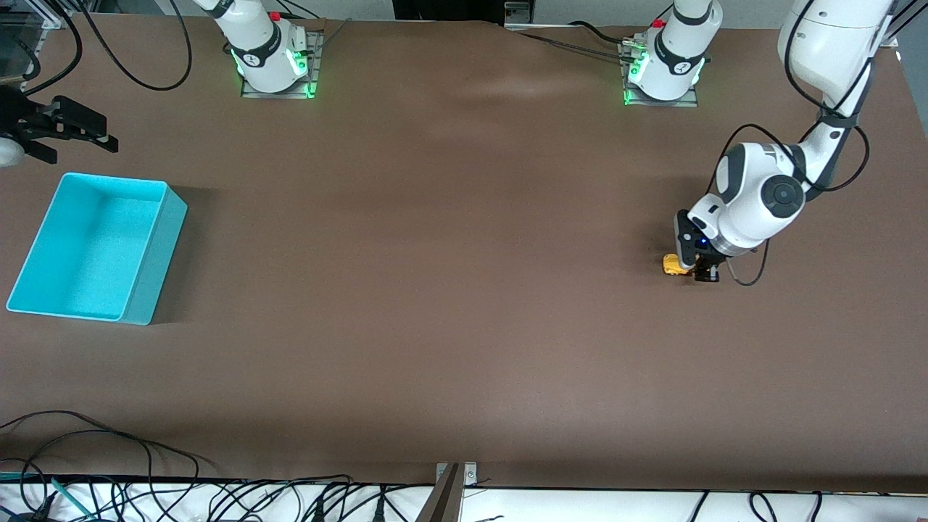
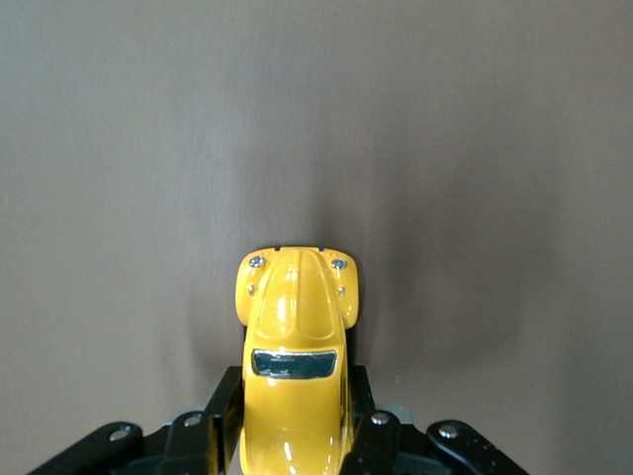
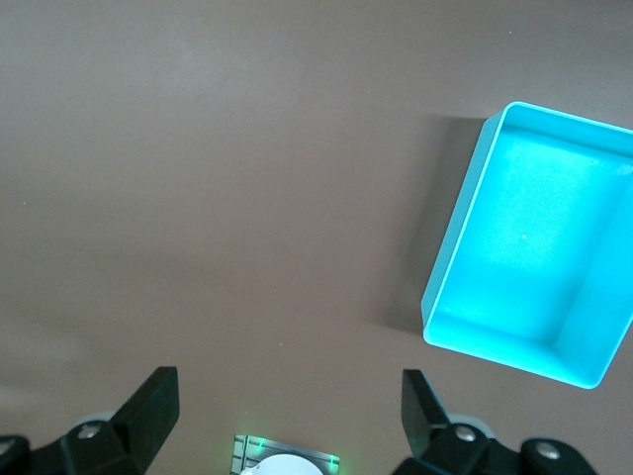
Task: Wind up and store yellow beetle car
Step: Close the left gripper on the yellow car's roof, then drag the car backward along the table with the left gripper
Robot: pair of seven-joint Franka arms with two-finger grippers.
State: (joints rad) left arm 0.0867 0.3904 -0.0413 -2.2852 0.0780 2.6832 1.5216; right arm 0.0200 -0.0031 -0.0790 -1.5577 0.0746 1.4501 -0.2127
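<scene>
- My left gripper (image 1: 697, 274) is down at the table (image 1: 464, 304) toward the left arm's end, its fingers clamped on the flanks of the yellow beetle car (image 2: 294, 341) — the wrist view shows the car's nose poking out from between them, wheels apparently on the mat.
- I judge the car light and rigid, with a glossy rounded shell that could squirt out of a pinch, so the flat lower sides by the wheels are where I want the hold, not the domed roof.
- Winding it likely means dragging it backward with the wheels pressed down; too much push might tip so small a toy.
- My right gripper (image 1: 69, 130) waits with jaws spread wide, up in the air at the right arm's end, near the turquoise bin (image 1: 156, 254) — well apart from the car.
</scene>
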